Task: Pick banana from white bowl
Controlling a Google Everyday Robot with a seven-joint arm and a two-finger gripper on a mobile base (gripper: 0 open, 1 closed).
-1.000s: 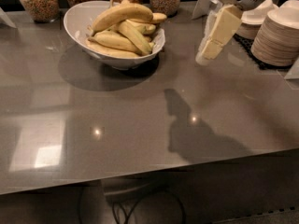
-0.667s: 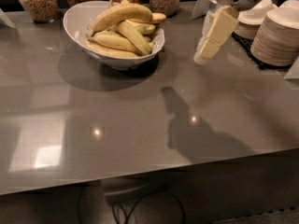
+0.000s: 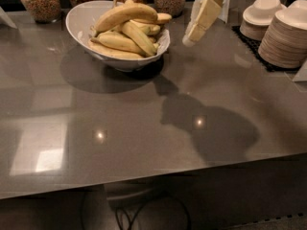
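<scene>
several yellow bananas lie heaped in the white bowl (image 3: 76,20), which sits on the grey countertop (image 3: 120,147) toward its far left. the banana (image 3: 127,14), the longest and thickest, lies curved across the top of the pile. the gripper (image 3: 191,36) hangs above the counter just right of the bowl, tilted down and to the left, apart from the fruit; whether it is open or closed cannot be told. glass jars (image 3: 39,1) of dry food stand behind the bowl, and stacks of disposable bowls (image 3: 288,37) fill the far right.
</scene>
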